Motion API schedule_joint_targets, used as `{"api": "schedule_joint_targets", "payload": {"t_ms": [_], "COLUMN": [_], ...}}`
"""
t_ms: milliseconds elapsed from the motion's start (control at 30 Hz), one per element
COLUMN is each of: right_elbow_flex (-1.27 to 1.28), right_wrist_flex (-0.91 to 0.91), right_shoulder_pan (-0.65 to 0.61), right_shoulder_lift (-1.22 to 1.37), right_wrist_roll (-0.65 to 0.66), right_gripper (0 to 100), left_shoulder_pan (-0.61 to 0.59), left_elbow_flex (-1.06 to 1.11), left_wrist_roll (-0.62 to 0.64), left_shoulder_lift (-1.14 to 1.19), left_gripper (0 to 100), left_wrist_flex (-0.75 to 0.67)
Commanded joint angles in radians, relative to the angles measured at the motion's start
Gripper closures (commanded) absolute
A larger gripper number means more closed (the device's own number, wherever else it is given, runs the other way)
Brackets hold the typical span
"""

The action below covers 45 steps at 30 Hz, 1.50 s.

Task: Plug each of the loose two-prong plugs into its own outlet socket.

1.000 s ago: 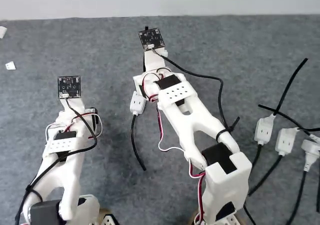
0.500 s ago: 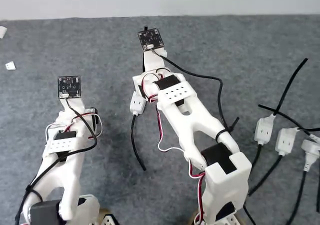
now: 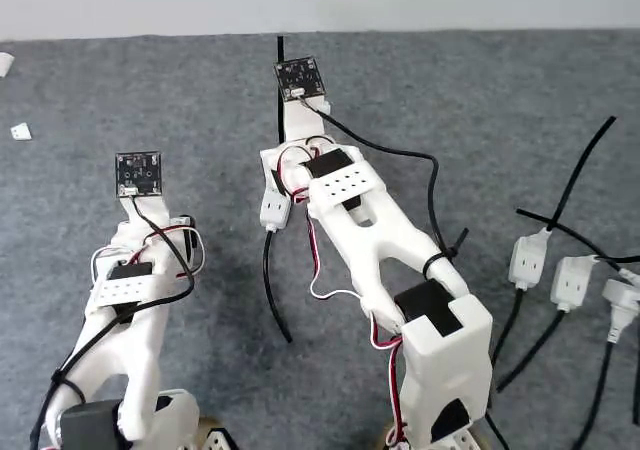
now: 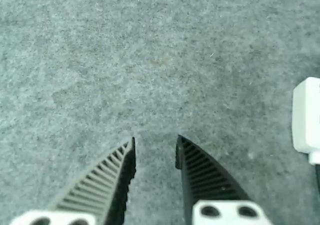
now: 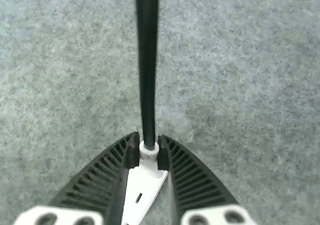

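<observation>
From above, the right arm (image 3: 370,220) stretches up the middle of the grey worktop (image 3: 120,80), and a black cord (image 3: 280,55) juts out past its wrist, pointing away from the arm bases. A white block (image 3: 272,208) lies just beside this arm with its own lead trailing back. That block is an outlet socket; the others sit well apart, off to the right. The cord is the main risk: it may drag and twist the grip. At the left wrist, the left pincer (image 4: 155,139) hangs open over bare worktop, holding nothing, with a white block at the frame edge. At the right wrist, the right pincer (image 5: 148,136) is clamped on the plug (image 5: 145,177) near its narrow neck. The plug's long axis runs along the fingers, cord end leading outward, so the prongs, hidden, probably face the wrist. Held so, it can likely enter the socket without regripping, but it may pivot.
</observation>
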Motion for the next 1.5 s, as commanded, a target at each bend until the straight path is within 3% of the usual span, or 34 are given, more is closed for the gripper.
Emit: {"api": "schedule_joint_targets", "payload": {"t_ms": [0, 933, 1467], "right_elbow_flex": [-0.038, 0.098, 0.041], "right_wrist_flex": [0.039, 0.137, 0.188], "right_shoulder_pan": [-0.015, -0.091, -0.079], "right_shoulder_lift": [-0.002, -0.010, -0.008], "right_wrist_roll": [-0.011, 0.117, 0.193], "right_gripper": [99.1, 99.1, 99.1], "left_shoulder_pan": [-0.005, -0.006, -0.006], "left_elbow_flex": [-0.004, -0.002, -0.004], "left_wrist_roll": [0.005, 0.005, 0.003], "left_shoulder_lift": [-0.032, -0.032, -0.032], "left_gripper": [88, 88, 88], "left_wrist_flex": [-0.026, -0.025, -0.006]}}
